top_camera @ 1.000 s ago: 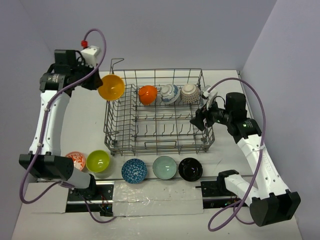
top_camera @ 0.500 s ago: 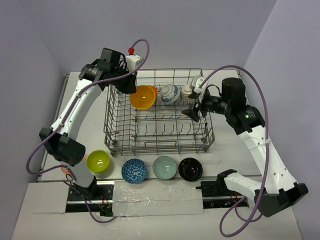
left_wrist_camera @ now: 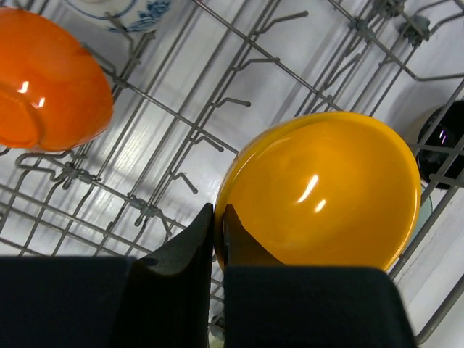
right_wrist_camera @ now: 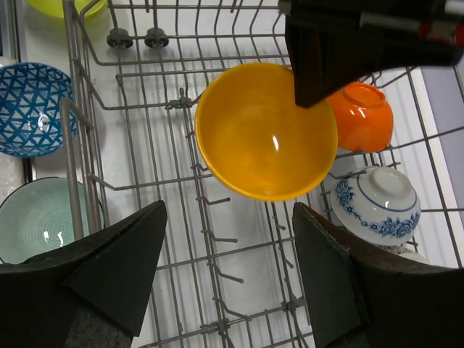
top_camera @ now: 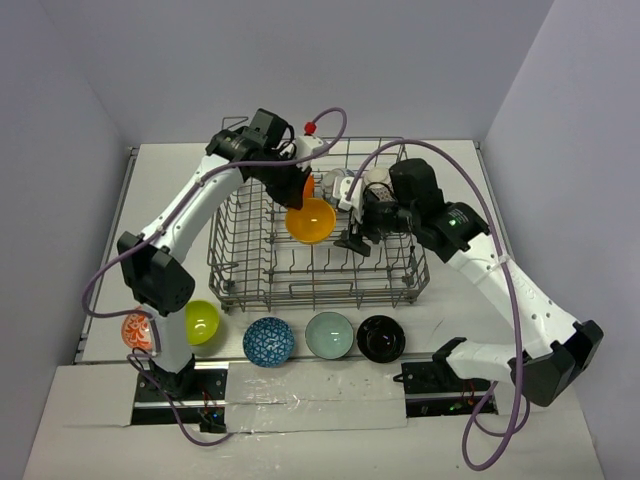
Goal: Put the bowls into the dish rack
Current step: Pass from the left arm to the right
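The dish rack [top_camera: 228,250] stands mid-frame on the worktop [top_camera: 455,310], one bowl [top_camera: 312,222] over its upper middle, five more bowls [top_camera: 329,334] lined up below it.

Your top camera sits high above and behind the arm bases. It looks down over the whole white table [top_camera: 160,175], both arms and the grey wire dish rack [top_camera: 318,292]. Your left wrist camera looks steeply down from very close, past the left gripper's dark fingers [left_wrist_camera: 185,254], so the glossy yellow round bowl [left_wrist_camera: 319,192] fills much of its frame. Your right wrist camera looks down into the rack from farther back, with the right gripper's dark fingers [right_wrist_camera: 109,261] at the bottom corners. All three views share the yellow bowl. Both wrist views also share the glossy orange bowl [left_wrist_camera: 47,80] and the blue-and-white patterned bowl [right_wrist_camera: 373,203].
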{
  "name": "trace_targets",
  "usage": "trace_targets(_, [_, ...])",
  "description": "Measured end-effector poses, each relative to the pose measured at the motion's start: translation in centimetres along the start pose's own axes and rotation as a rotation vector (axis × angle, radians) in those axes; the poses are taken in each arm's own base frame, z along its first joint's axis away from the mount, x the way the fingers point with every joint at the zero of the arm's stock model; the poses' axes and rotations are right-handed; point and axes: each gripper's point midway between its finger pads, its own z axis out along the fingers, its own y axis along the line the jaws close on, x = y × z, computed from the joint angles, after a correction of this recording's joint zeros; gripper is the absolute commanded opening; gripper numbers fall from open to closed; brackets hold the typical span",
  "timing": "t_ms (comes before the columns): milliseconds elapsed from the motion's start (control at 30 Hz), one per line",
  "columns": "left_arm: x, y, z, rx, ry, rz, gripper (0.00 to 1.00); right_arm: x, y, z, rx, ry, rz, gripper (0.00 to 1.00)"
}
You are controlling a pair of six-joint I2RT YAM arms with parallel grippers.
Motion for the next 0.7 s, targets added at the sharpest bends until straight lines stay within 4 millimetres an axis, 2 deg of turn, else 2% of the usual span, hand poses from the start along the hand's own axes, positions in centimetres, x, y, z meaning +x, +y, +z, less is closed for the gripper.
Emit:
trace_targets(233, [0.5,-0.8,1.6,0.054,0.056,0.036,0.0,0.1,0.8,1.2,-0.038,0.013,-0.031,0.78])
trace_targets(700, [0.5,-2.5,1.3,0.114,0.071,0.088,0.0,0.2,1.7,2.8,-0.076,0.018,-0.046,0.76])
